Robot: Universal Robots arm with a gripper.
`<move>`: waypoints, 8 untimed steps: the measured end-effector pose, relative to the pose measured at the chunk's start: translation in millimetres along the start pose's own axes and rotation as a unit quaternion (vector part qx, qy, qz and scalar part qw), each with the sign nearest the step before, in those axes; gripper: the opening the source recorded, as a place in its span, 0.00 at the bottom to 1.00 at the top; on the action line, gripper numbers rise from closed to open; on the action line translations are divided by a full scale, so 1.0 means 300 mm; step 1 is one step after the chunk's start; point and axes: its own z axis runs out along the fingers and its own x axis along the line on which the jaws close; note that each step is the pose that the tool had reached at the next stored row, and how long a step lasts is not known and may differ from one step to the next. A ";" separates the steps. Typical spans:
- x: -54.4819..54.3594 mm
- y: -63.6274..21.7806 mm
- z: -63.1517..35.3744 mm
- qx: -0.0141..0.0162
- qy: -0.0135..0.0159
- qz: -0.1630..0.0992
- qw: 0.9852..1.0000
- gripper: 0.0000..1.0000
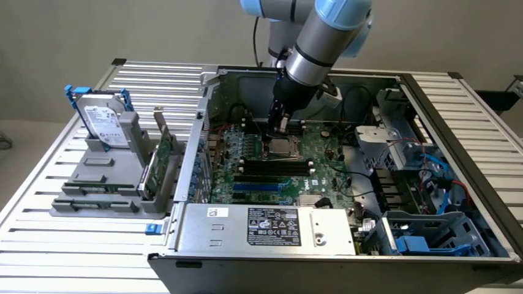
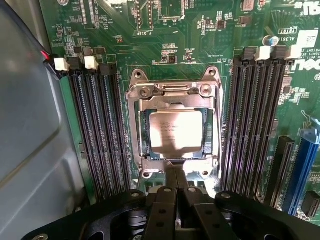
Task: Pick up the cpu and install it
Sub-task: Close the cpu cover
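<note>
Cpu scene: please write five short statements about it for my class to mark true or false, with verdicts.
1. The cpu lies flat in the socket on the motherboard. True.
2. The pincer is wide open. False: its fingers are shut together.
3. The pincer holds the cpu clear of the board. False: the cpu rests in the socket, and the pincer tip is at the socket's edge.
4. The hard drive stands upright in a grey holder outside the case. True.
5. Memory slots run along both sides of the socket. True.
</note>
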 end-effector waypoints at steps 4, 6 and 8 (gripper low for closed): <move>0.002 0.004 0.024 0.000 0.000 0.000 1.000 0.11; 0.003 0.006 0.036 0.000 0.000 0.000 1.000 0.11; 0.003 0.006 0.042 0.000 0.000 0.000 1.000 0.11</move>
